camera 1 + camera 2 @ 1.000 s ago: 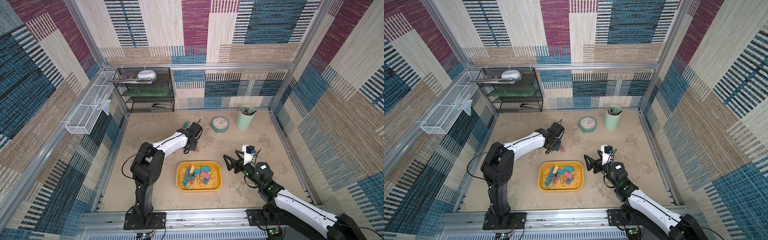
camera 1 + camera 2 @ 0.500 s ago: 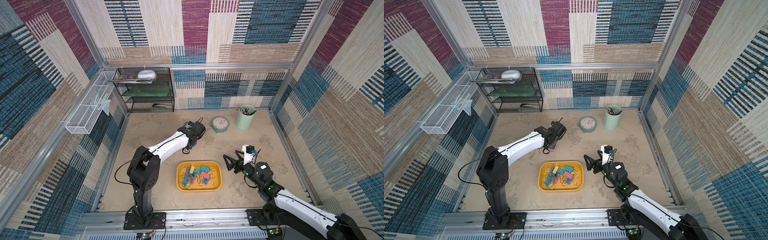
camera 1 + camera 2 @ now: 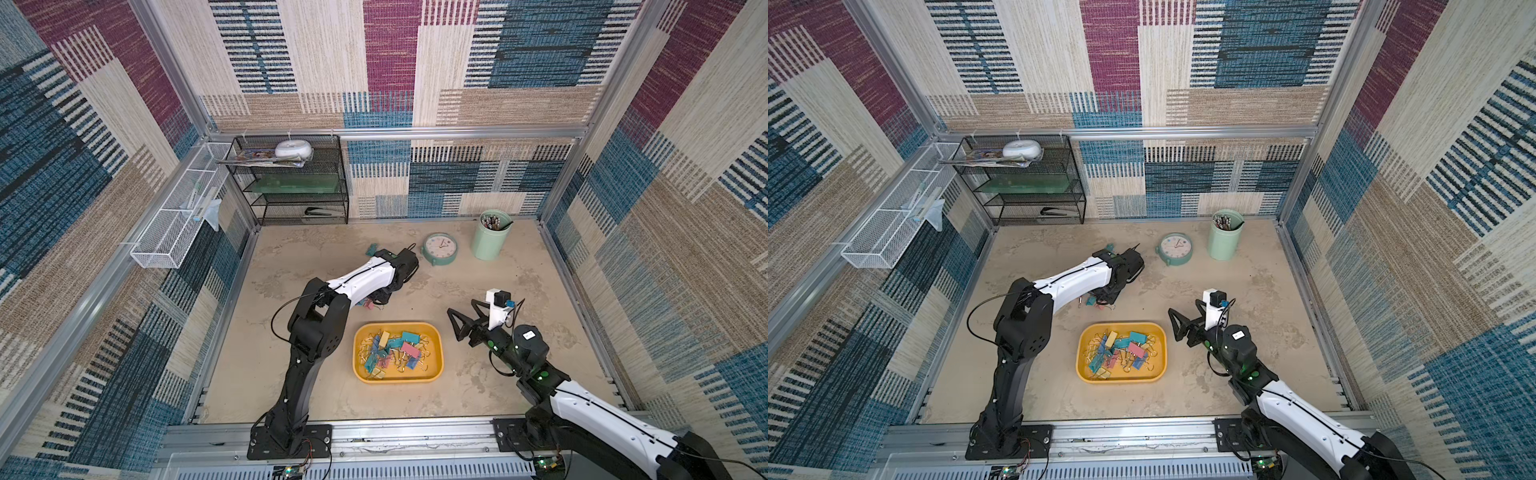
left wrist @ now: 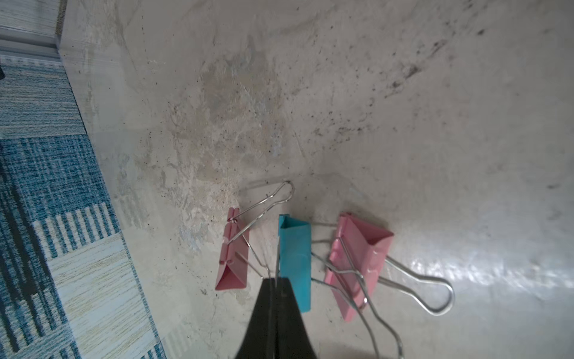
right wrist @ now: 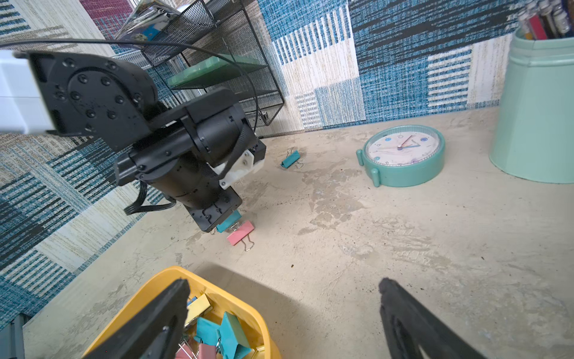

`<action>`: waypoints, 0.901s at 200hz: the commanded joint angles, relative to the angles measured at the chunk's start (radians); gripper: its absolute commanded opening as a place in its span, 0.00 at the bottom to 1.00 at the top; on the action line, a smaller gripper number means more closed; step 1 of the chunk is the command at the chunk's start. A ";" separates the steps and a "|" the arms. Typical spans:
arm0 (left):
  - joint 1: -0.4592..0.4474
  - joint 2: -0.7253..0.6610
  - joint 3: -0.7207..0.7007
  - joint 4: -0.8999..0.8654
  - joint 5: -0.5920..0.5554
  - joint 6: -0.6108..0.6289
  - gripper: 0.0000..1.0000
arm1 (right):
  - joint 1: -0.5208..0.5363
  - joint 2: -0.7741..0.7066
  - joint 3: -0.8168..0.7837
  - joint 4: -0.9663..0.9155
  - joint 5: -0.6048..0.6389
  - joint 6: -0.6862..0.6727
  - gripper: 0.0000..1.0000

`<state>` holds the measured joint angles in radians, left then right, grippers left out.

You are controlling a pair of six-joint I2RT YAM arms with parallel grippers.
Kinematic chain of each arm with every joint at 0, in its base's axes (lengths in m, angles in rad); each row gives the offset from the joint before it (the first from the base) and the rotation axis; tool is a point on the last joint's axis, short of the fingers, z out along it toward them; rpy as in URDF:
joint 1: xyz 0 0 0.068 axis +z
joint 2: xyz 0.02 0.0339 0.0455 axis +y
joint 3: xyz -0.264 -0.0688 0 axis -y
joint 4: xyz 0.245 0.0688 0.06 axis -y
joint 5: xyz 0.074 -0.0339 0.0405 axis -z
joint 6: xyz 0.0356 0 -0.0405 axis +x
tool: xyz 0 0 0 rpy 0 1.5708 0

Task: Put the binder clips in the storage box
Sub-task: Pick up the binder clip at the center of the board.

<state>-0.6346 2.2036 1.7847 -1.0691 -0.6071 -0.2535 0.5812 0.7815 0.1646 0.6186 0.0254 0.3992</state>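
while the right gripper [image 5: 284, 283] hangs wide open and empty just right of the shallow yellow-orange plastic storage box [image 3: 432, 368], the left gripper [image 4: 275, 281] is down at the mottled beige tabletop [image 4: 310, 93] just beyond the box's far left corner. its black fingertips are pinched tight on a thin silvery wire at the edge of a teal binder clip [image 4: 295, 258]. a pink binder clip [image 4: 233, 258] lies just beside that clip on one side and a second pink binder clip [image 4: 357, 261] on the other, their wire handles overlapping. most of the binder clips [image 3: 395, 351] sit heaped inside the box, pink, yellow, blue and teal. one more teal clip [image 3: 371, 250] lies farther back, left of the round mint alarm clock [image 3: 440, 248] and the mint-green cylindrical pen cup [image 3: 490, 235].
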 commanded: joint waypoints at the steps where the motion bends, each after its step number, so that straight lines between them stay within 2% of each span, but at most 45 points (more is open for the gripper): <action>1: 0.004 0.036 0.052 -0.192 -0.030 -0.054 0.00 | 0.000 -0.004 -0.002 0.011 0.001 0.005 0.99; 20: 0.004 0.042 0.096 -0.263 -0.075 -0.121 0.00 | 0.001 0.001 -0.001 0.015 -0.005 0.006 0.98; 74: -0.013 -0.087 0.093 -0.284 -0.064 -0.329 0.00 | 0.000 -0.004 -0.002 0.010 0.001 0.004 0.98; 107: -0.019 -0.125 0.082 -0.301 -0.058 -0.405 0.00 | 0.001 -0.001 0.000 0.012 -0.003 0.008 0.98; 132: -0.015 -0.077 0.101 -0.346 -0.105 -0.439 0.00 | 0.001 -0.005 -0.002 0.012 -0.004 0.010 0.98; 155: -0.009 0.043 0.173 -0.491 -0.148 -0.505 0.00 | 0.000 -0.009 -0.002 0.009 -0.005 0.009 0.98; 180: -0.003 0.076 0.125 -0.506 -0.170 -0.546 0.00 | 0.001 -0.017 -0.002 0.006 -0.002 0.008 0.99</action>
<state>-0.6430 2.2662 1.9373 -1.4689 -0.7212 -0.7235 0.5812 0.7712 0.1646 0.6186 0.0219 0.4034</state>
